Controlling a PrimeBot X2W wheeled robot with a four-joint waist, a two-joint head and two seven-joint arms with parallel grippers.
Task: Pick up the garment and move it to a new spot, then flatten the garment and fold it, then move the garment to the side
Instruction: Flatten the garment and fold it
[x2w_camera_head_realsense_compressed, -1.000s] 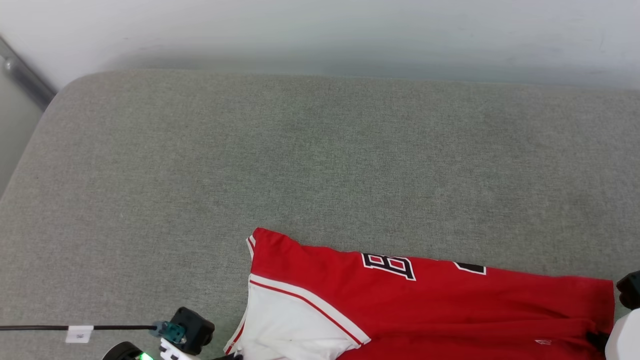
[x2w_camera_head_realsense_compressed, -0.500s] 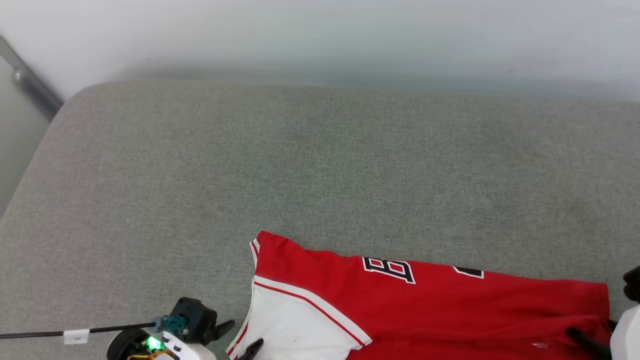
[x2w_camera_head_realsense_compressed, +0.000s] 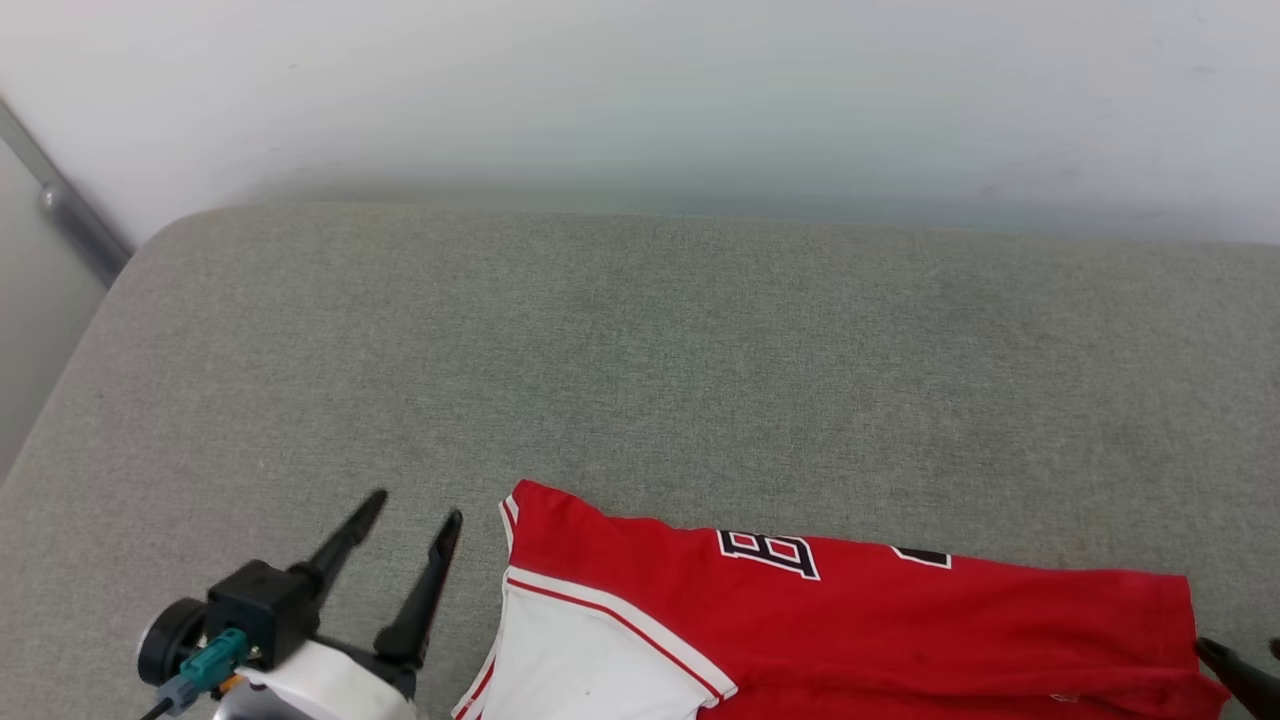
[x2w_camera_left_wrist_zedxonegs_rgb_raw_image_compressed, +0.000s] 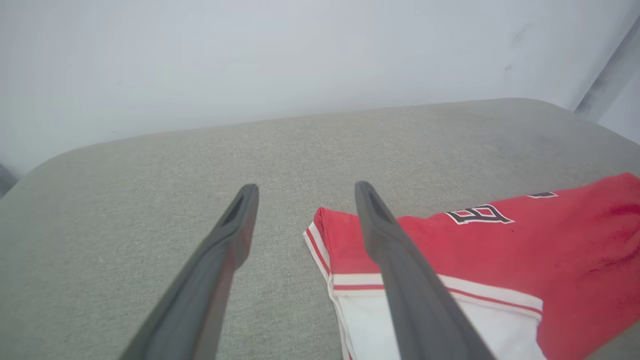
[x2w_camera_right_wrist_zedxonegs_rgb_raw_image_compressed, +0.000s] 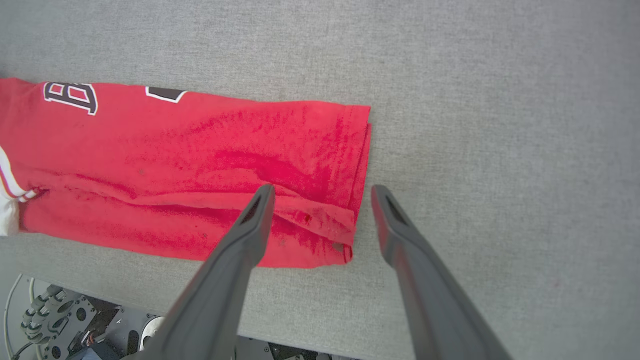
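The left gripper (x2w_camera_head_realsense_compressed: 416, 505) has two long, slim, dark grey fingers (x2w_camera_left_wrist_zedxonegs_rgb_raw_image_compressed: 400, 280) that taper to rounded tips, each with a shallow slot sunk into its inner face near the tip (the right gripper (x2w_camera_right_wrist_zedxonegs_rgb_raw_image_compressed: 323, 188) is built just the same). Behind the left pair sits a boxy black housing (x2w_camera_head_realsense_compressed: 262, 610) with a round black cap (x2w_camera_head_realsense_compressed: 163, 640) on its left, a teal plug (x2w_camera_head_realsense_compressed: 212, 665) feeding a thin dark cable (x2w_camera_head_realsense_compressed: 165, 703), and a smooth white forearm shell (x2w_camera_head_realsense_compressed: 320, 690) nearest of all. At the near left of the right wrist view, the dark metal base (x2w_camera_right_wrist_zedxonegs_rgb_raw_image_compressed: 100, 325) carries a wheel (x2w_camera_right_wrist_zedxonegs_rgb_raw_image_compressed: 47, 312) ringed with small rollers.
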